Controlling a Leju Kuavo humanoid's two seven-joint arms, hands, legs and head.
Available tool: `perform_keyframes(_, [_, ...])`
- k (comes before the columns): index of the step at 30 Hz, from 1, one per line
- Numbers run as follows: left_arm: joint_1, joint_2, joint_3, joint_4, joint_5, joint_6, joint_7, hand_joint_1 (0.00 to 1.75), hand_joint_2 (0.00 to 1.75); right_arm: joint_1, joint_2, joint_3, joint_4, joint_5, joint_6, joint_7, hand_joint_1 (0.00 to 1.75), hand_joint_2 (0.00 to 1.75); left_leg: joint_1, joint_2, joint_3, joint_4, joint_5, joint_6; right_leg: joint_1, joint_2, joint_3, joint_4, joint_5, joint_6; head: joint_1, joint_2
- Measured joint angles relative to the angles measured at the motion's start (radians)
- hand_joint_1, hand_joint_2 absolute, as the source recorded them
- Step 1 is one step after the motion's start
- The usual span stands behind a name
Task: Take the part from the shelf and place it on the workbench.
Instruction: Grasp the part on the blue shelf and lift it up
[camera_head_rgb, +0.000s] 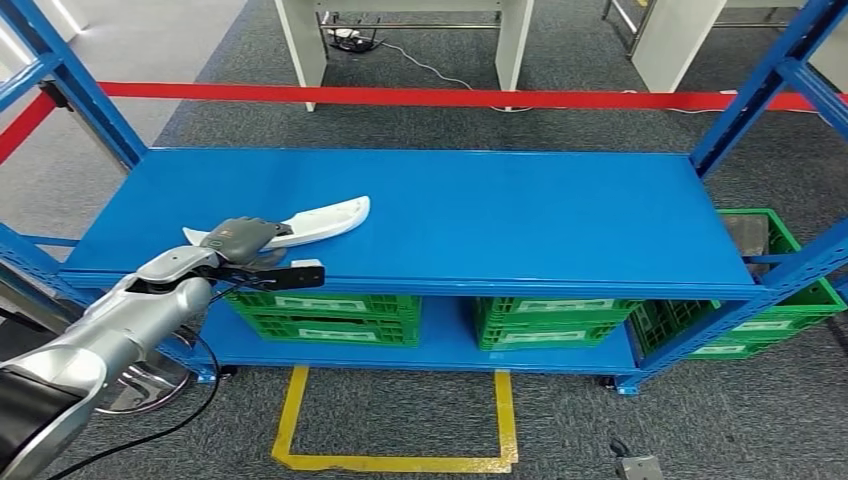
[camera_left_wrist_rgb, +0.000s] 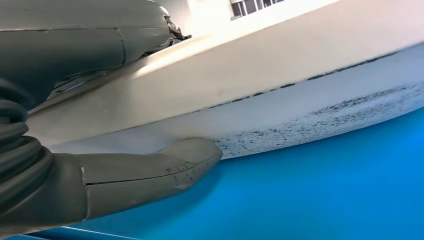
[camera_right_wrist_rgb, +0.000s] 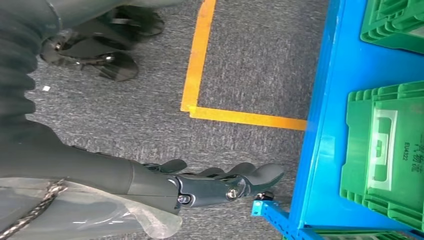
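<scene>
Left hand (camera_head_rgb: 243, 238) around one white part (camera_head_rgb: 325, 219).

- White part (camera_head_rgb: 320, 222) on top shelf: qty 1.
- Robot hands: qty 2, i.e. left hand (camera_head_rgb: 240, 238) and right hand (camera_right_wrist_rgb: 220, 182).
- Blue shelving unit (camera_head_rgb: 480, 215): qty 1, w/ 2 decks seen.
- Green crates (camera_head_rgb: 330, 312): approx. 6 were visible, some partly hidden.
- Yellow floor outline (camera_head_rgb: 395, 462): qty 1.
- Red barrier tape (camera_head_rgb: 400, 97): 1 run across the back.
</scene>
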Motion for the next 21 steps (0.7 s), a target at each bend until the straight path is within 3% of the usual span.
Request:
perform_keyframes(2, [-0.004,0.002,0.000,-0.003,0.008,-0.015,-0.008,1.75,1.75,-0.001,-0.001,-0.002,0.000,0.000,0.001,0.000,0.00,1.75,-0.003,-0.002,-0.004,0.002,0.002,-0.012,0.002,0.001,0.027,-0.052,0.006,-0.008,-0.002,0.000])
perform_keyframes(4, [-0.006,0.005,0.000,-0.005,0.015,-0.025,-0.014,1.75,1.75,0.000,-0.001,-0.002,0.000,0.001,0.002,0.000,0.00,1.75,-0.002,-0.003,-0.006,-0.001,0.004,-0.022,0.002,0.001,0.029,-0.056,0.010,-0.020,-0.003,0.000])
perform_keyframes(6, [-0.007,0.008,0.000,-0.007,0.019,-0.030,-0.015,1.75,1.75,-0.001,-0.001,-0.004,0.000,0.002,0.002,0.000,0.00,1.75,0.000,-0.003,-0.016,0.025,-0.017,-0.031,0.000,0.001,0.029,-0.060,0.015,-0.034,-0.005,0.000])
perform_keyframes(9, [-0.007,0.012,-0.001,-0.007,0.023,-0.040,-0.018,1.75,1.75,-0.002,-0.001,-0.006,0.000,0.003,0.002,0.000,0.00,1.75,0.001,-0.003,-0.092,0.202,-0.108,-0.039,0.001,0.001,0.029,-0.062,0.016,-0.045,-0.008,0.000])
perform_keyframes(10, [-0.006,0.013,-0.002,-0.007,0.029,-0.049,-0.022,1.75,1.75,-0.001,-0.001,-0.006,0.000,0.004,0.002,0.000,0.00,1.75,0.001,-0.003,-0.117,0.259,-0.127,-0.040,0.002,0.001,0.029,-0.061,0.016,-0.046,-0.008,0.000])
perform_keyframes(11, [-0.006,0.015,-0.003,-0.008,0.038,-0.061,-0.029,1.75,1.75,0.000,-0.001,-0.006,0.000,0.004,0.002,0.000,0.00,1.75,0.001,-0.003,-0.129,0.283,-0.127,-0.040,0.002,0.001,0.029,-0.061,0.016,-0.046,-0.008,0.000])
perform_keyframes(12, [-0.007,0.019,-0.003,-0.011,0.048,-0.073,-0.036,1.75,1.75,0.000,-0.001,-0.007,0.000,0.005,0.002,0.000,0.00,1.75,0.001,-0.003,-0.123,0.269,-0.107,-0.038,0.003,0.002,0.030,-0.061,0.016,-0.046,-0.008,0.000])
perform_keyframes(13, [-0.008,0.024,-0.004,-0.015,0.058,-0.082,-0.042,1.75,1.75,-0.001,-0.001,-0.007,0.000,0.005,0.002,0.000,0.00,1.75,0.001,-0.003,-0.100,0.219,-0.074,-0.035,0.003,0.003,0.031,-0.061,0.016,-0.046,-0.008,0.000])
perform_keyframes(15, [-0.012,0.033,-0.004,-0.028,0.076,-0.084,-0.049,1.75,1.75,-0.002,0.000,-0.008,0.000,0.005,0.000,0.000,0.00,1.75,-0.001,-0.003,-0.038,0.084,-0.012,-0.027,0.005,0.005,0.032,-0.060,0.014,-0.042,-0.008,0.000])
perform_keyframes(17, [-0.006,0.036,-0.002,-0.046,0.099,-0.065,-0.058,1.75,1.75,-0.003,0.000,-0.010,0.000,0.005,-0.004,0.000,0.00,1.75,-0.005,-0.003,-0.007,0.012,0.001,-0.021,0.007,0.006,0.027,-0.059,0.014,-0.034,-0.007,0.000])
perform_keyframes(19, [0.012,0.034,0.001,-0.071,0.122,-0.037,-0.068,1.75,1.75,-0.003,0.000,-0.011,0.000,0.005,-0.009,0.000,0.00,1.75,-0.006,-0.002,-0.006,0.002,-0.002,-0.014,0.008,0.006,0.024,-0.061,0.015,-0.023,-0.007,0.000])
perform_keyframes(21, [0.030,0.028,0.004,-0.099,0.131,-0.015,-0.070,1.75,1.75,-0.003,0.000,-0.011,0.000,0.005,-0.013,0.000,0.00,1.75,-0.002,-0.002,-0.004,-0.005,0.002,-0.003,0.007,0.005,0.011,-0.041,-0.003,-0.013,-0.005,0.000])
